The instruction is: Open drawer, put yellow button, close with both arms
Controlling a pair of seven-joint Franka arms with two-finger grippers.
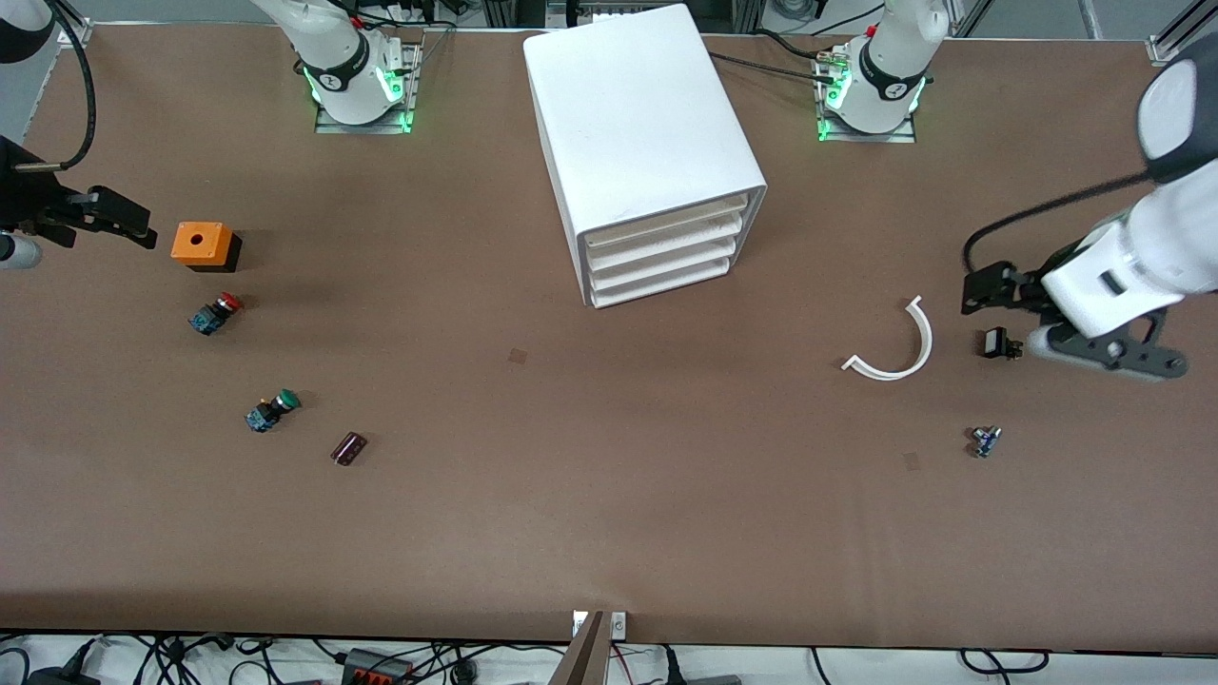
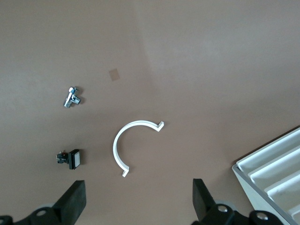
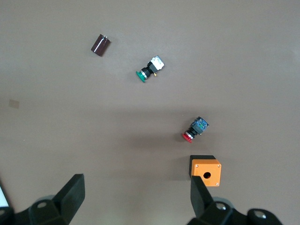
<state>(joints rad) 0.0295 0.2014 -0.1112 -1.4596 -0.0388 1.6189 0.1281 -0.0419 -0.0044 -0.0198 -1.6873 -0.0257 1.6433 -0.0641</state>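
Observation:
The white cabinet (image 1: 638,124) stands at the middle of the table near the arms' bases, its four drawers facing the front camera. The top drawer (image 1: 666,224) is shut. The yellow button shows in the front and right wrist views. My left gripper (image 1: 985,290) is open and empty over the table at the left arm's end; in the left wrist view (image 2: 139,194) it hangs over bare table beside a white arc (image 2: 129,145), with a cabinet corner (image 2: 276,173) in view. My right gripper (image 1: 105,217) is open and empty at the right arm's end, beside the yellow button in the right wrist view (image 3: 137,190).
At the right arm's end lie the yellow button, a red-capped switch (image 1: 215,313), a green-capped switch (image 1: 272,410) and a dark cylinder (image 1: 348,448). At the left arm's end lie the white arc (image 1: 899,347), a small black switch (image 1: 996,343) and a metal part (image 1: 985,440).

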